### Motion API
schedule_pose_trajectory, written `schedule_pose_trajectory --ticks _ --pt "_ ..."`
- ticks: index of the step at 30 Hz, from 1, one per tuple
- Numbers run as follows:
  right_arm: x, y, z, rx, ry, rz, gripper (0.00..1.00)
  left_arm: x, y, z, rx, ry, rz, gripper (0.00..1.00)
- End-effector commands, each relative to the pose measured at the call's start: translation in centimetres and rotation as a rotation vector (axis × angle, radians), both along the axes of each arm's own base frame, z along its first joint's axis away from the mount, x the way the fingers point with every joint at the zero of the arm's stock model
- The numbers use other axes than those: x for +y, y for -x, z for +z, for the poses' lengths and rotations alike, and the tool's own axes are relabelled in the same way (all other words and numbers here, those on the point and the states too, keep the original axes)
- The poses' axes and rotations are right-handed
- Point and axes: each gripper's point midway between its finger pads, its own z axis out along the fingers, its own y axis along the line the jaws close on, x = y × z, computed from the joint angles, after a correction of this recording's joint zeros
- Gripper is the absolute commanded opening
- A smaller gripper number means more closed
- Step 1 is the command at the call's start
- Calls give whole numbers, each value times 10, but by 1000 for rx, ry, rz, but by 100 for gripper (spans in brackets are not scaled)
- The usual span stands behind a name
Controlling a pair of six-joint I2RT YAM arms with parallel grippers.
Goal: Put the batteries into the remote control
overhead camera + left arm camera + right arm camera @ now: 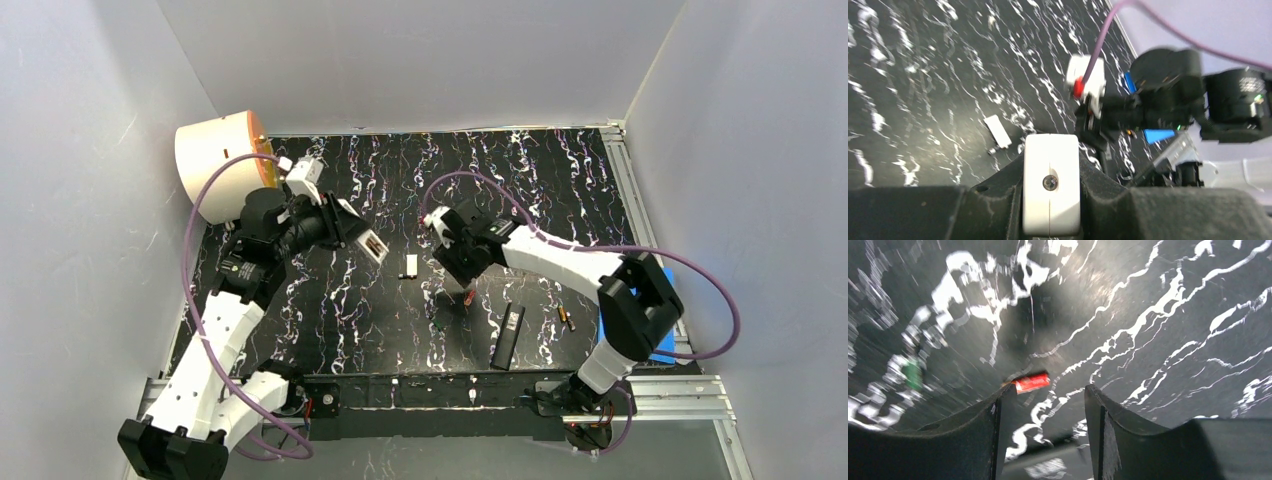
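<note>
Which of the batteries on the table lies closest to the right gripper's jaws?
The small red cylindrical battery, right at the right gripper's open jaws; the green battery and the black-and-gold battery lie farther off.

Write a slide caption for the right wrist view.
Open right gripper above the black table, a red battery just ahead.

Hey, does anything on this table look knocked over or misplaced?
The cream tub at the far left corner lies tipped on its side. Loose cells lie scattered: a red battery by the right pincer, a green battery nearby.
</note>
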Motion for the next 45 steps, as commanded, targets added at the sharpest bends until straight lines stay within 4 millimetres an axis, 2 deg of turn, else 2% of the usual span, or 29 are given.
schedule_pose_trajectory --ticks 1,4,6,9,14,19,29,33,38,45 --pt "-27 5 -18 -26 272 534 60 29 -19 43 -136 -60 178 0" --pt "-25 3 -18 -65 271 626 60 31 -23 54 -168 -80 176 0" --pt "-19 0 -19 -109 249 662 61 30 -25 55 -176 -105 162 0" --pt "-18 2 -34 -99 251 691 63 31 -29 51 -162 -117 165 0" --pt "-28 9 -56 -35 332 760 64 30 -34 52 -173 -137 156 0" --pt "-22 13 -53 -17 304 808 65 34 -36 50 -183 -169 159 0" --pt "-1 25 -61 13 205 869 65 39 -36 44 -174 -191 170 0" --pt "-1 28 -68 28 200 873 63 39 -37 43 -170 -189 174 0" --pt "-5 27 -79 34 209 851 53 39 -37 41 -164 -186 172 0" --pt "-7 24 -84 26 216 785 29 39 -36 39 -157 -182 173 0"
